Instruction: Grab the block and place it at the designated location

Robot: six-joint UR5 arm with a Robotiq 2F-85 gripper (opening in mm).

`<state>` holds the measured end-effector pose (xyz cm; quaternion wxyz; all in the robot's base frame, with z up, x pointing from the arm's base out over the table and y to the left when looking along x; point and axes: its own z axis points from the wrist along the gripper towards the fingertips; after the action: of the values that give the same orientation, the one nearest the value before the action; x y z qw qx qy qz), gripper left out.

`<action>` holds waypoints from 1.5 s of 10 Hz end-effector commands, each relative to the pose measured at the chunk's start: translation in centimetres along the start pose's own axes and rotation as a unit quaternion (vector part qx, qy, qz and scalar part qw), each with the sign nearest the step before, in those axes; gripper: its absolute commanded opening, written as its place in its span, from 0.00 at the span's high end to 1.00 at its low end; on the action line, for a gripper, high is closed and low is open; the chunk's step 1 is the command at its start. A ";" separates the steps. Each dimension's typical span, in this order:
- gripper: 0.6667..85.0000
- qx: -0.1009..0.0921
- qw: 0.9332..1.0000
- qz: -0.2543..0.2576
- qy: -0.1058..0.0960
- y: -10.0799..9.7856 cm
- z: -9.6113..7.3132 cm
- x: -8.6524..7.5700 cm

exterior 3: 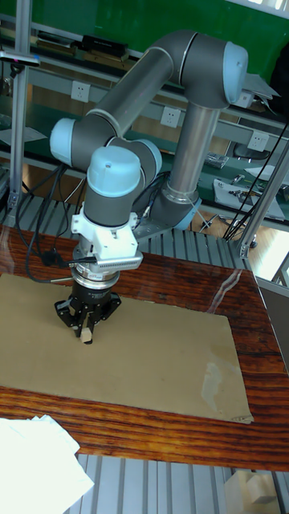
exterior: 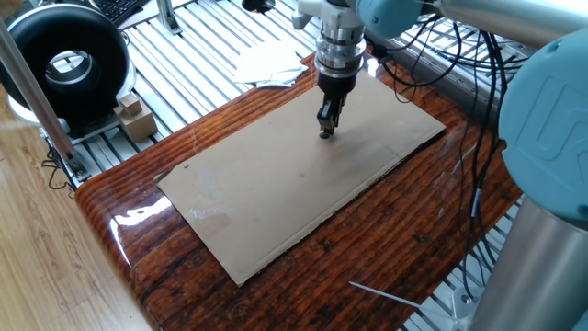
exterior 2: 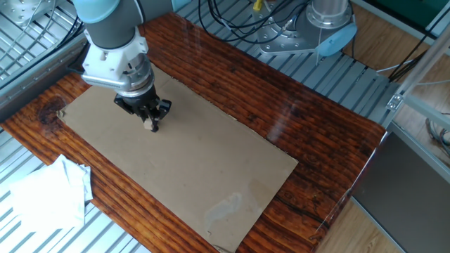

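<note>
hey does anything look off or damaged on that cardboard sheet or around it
A pale scuffed or stained patch mars the cardboard sheet near one end, away from the gripper. Crumpled white paper lies beside the sheet. Otherwise nothing stands out; the block sits between the fingertips.

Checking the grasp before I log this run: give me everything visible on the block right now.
The block is a tiny light-tan cube, wood by its look, pinched between the tips of the gripper, which points straight down. It sits just at or barely above the cardboard sheet; contact with the sheet cannot be told. Only its lower part shows below the dark fingers. In one fixed view it is too small to make out.
</note>
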<state>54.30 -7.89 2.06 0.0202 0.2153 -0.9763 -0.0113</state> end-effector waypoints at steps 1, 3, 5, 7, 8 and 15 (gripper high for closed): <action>1.00 -0.003 1.000 0.006 0.001 0.3 0.1 -0.2; 1.00 -0.003 1.000 0.007 0.004 0.3 0.1 -0.1; 1.00 -0.002 1.000 0.008 0.005 0.3 0.2 -0.1; 0.99 -0.008 1.000 0.011 0.009 0.8 0.4 0.1; 0.99 -0.008 1.000 0.013 0.012 0.9 0.5 0.2; 0.99 -0.006 1.000 0.014 0.013 0.9 0.6 0.0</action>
<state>53.73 -7.27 1.43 0.0366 0.2053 -0.9780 -0.0098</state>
